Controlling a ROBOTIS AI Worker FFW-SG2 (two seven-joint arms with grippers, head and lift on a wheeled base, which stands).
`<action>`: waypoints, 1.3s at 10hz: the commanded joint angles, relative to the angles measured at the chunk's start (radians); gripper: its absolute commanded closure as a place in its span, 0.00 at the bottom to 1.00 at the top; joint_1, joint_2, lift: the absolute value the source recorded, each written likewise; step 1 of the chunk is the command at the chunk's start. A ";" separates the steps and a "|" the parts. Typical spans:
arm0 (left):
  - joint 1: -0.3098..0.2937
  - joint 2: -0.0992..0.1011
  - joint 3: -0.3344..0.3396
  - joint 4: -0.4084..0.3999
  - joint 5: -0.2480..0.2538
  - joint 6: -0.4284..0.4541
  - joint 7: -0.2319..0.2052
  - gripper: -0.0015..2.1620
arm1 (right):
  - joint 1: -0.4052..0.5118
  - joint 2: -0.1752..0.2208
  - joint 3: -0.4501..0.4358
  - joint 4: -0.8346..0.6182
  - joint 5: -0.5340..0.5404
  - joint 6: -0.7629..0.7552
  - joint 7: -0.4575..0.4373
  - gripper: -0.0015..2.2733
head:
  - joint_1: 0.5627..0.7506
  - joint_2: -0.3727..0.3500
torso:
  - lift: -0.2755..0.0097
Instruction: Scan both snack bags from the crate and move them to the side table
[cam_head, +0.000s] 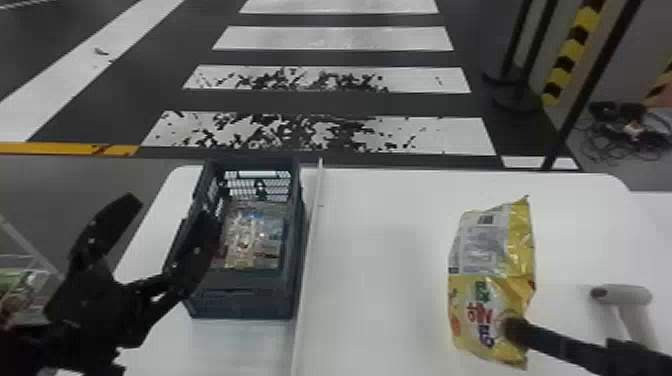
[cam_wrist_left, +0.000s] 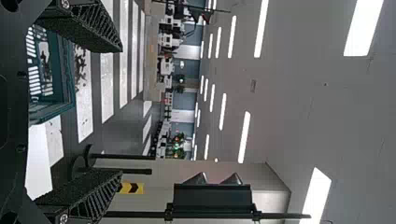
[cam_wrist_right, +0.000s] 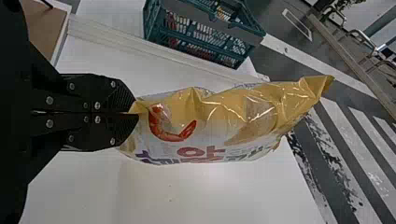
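Holding one snack bag (cam_head: 487, 265) (yellow) is the right gripper (cam_head: 511, 330).

"What is carrying everything?"

"A white table (cam_head: 390, 225), its far corners curving round."

"And what is resting on it?"

"A dark blue-green plastic crate (cam_head: 245, 304) with latticed walls is standing upright toward the table's left side, its open top facing up."

"Is anything running beside it?"

"Yes, a long, narrow white strip (cam_head: 309, 250) is running from the far edge toward the near side, just right of the crate."

"And over on the right?"

"A pale cylindrical piece (cam_head: 625, 295) with a dark tip is showing; whether it's touching the tabletop, I'm not managing to tell."
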 joint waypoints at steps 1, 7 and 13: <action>-0.005 0.001 -0.004 0.003 -0.004 -0.003 0.000 0.03 | -0.001 0.015 -0.024 0.058 -0.051 0.005 -0.001 0.99 | 0.70 0.59 | 0.63; -0.003 -0.002 -0.006 0.000 -0.009 0.000 0.000 0.03 | -0.040 -0.005 -0.050 0.128 0.063 0.100 -0.058 0.19 | 0.70 0.51 | 0.63; 0.004 -0.008 -0.004 0.004 -0.021 0.000 0.000 0.03 | 0.033 -0.079 0.134 0.048 0.465 -0.333 -0.006 0.02 | 0.70 0.37 | 0.63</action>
